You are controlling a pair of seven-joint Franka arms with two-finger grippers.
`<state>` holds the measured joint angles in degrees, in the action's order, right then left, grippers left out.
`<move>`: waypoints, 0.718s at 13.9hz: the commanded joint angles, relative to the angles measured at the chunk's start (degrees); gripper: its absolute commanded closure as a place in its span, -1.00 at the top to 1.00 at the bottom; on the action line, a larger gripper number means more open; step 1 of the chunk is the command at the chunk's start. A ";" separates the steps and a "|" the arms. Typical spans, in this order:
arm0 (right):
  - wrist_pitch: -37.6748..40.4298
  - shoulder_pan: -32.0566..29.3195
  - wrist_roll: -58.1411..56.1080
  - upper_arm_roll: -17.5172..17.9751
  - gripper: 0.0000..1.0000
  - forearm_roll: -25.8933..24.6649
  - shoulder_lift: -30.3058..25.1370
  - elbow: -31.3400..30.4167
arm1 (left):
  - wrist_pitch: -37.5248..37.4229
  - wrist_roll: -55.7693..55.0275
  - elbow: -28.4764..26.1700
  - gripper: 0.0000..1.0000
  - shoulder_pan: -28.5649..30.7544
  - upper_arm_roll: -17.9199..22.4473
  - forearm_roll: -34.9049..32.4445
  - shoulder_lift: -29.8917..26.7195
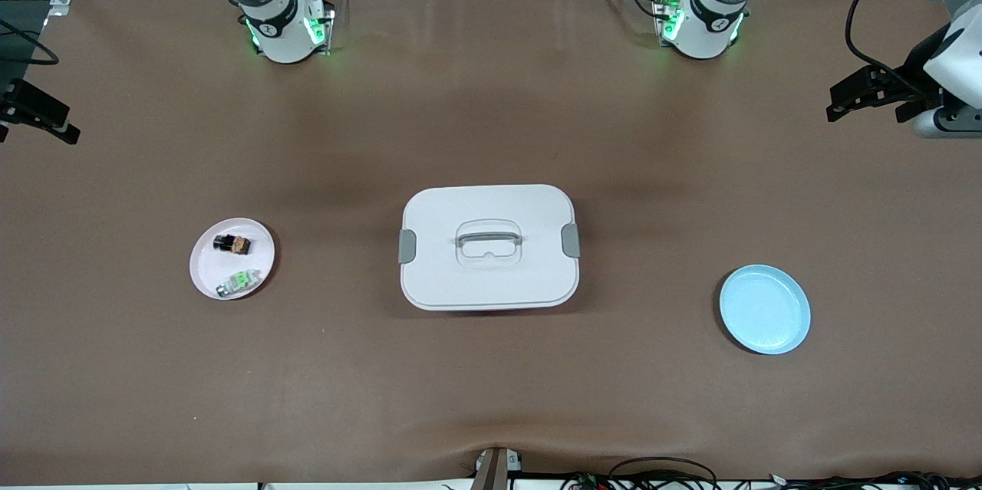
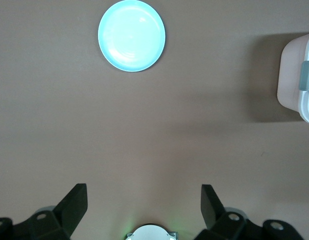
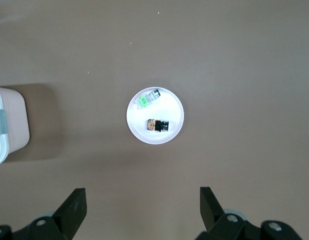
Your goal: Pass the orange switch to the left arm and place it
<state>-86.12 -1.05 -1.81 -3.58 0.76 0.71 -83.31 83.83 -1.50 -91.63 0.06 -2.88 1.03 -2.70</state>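
Two white robot arms wait at the edges of a brown desk [image 1: 491, 106], nothing yet picked up. At the desk's middle sits the box [image 1: 489, 246], lid on and grey clips at both ends, squarely between the two plates. Toward the left arm's end lies an empty light-blue plate [image 1: 765, 309]; toward the right arm's end, a pink plate [image 1: 232, 258] carries both small parts.

The left claw [image 2: 144, 207] hangs high over bare desk at its own end, its fingers spread wide with nothing between them. The right claw [image 3: 143, 207] hangs high over the desk at its own end, likewise wide and empty, its camera looking straight down on the pink plate.

The orange switch [image 1: 232, 245] lies on its side on that plate, farther from the front camera than the clear component with the green part [image 1: 238, 282], the two close but apart.

The step in hand looks like the right arm's approach. Done well, it descends directly over the switch, turns its fingers across the short black body, and closes without nudging the green part. Any later handover is best made well above the box, or clear of its lid handle [image 1: 489, 239].
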 commanded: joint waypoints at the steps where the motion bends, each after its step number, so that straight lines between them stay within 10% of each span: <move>1: -1.77 -0.62 -0.04 0.33 1.00 -1.11 1.39 -0.45 | -0.86 0.18 0.75 1.00 0.21 -0.37 -1.12 0.15; 10: -4.67 -1.14 -0.21 0.33 1.00 -1.90 8.95 -0.28 | -0.86 0.36 0.76 1.00 0.30 -0.37 -1.21 0.24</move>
<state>-90.57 -1.74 -1.85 -3.73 -0.27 9.70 -84.24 83.82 -1.50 -91.63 0.04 -2.88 1.03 -2.70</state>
